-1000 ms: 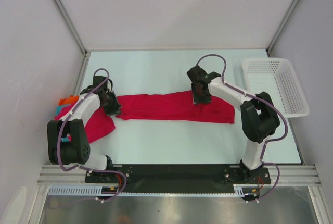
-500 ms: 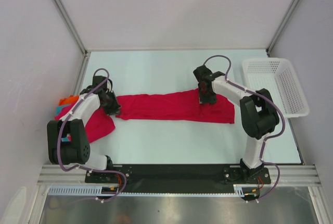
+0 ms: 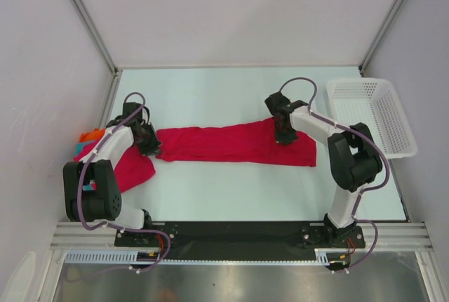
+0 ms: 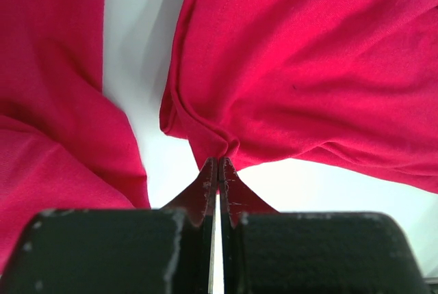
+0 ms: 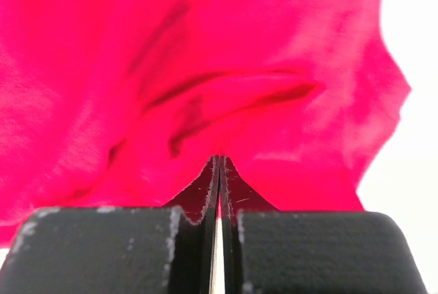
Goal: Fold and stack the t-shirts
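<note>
Long red t-shirt (image 3: 235,144) is lying stretched across centre frame. Left gripper (image 4: 217,165) is pinching its left end, jaws pressed onto a fold. Right gripper (image 5: 219,163) is moving, jaws shut, over its right part. Second red shirt (image 3: 133,168) is lying at left, beside orange and teal garments (image 3: 90,135).

Matt crimson cloth t-shirt (image 3: 224,144), white plastic mesh basket (image 3: 372,116), smooth pale table (image 3: 210,95), scuffed matt-black left gripper (image 4: 217,163)
</note>
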`<state>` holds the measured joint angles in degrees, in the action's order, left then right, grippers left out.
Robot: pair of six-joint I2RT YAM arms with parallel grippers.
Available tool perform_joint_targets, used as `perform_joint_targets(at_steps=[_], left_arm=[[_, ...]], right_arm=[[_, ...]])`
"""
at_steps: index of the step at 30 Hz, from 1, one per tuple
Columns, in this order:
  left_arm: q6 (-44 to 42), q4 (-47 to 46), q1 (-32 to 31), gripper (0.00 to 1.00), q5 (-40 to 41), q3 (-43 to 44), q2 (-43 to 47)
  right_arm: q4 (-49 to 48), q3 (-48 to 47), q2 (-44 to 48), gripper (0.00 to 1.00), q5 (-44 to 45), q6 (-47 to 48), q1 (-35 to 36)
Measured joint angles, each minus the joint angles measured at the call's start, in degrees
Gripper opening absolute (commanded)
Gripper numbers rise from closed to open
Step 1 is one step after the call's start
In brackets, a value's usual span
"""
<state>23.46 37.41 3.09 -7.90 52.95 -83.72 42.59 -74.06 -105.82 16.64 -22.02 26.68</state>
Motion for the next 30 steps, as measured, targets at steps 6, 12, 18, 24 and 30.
perform_joint_targets(at_steps=[6,12,18,24,30], left_arm=[[-0.1,0.0,0.7,0.02,-0.5,0.0,0.0],[-0.1,0.0,0.8,0.02,-1.5,0.0,-0.4],[-0.2,0.0,1.2,0.02,-1.6,0.0,-0.4],[-0.6,-0.1,1.5,0.02,-1.7,0.0,-0.4],[-0.6,0.0,1.5,0.02,-1.8,0.0,-0.4]], right_arm=[[1.2,2.0,6.2,0.0,2.6,-0.3,-1.9],[2.0,2.1,7.0,0.36,3.0,-0.5,-3.7],[1.7,2.1,4.4,0.4,2.8,-0.4,-4.8],[1.7,1.3,1.3,0.4,2.5,-0.2,-5.4],[2.0,-1.8,0.6,0.4,2.4,-0.1,-5.6]])
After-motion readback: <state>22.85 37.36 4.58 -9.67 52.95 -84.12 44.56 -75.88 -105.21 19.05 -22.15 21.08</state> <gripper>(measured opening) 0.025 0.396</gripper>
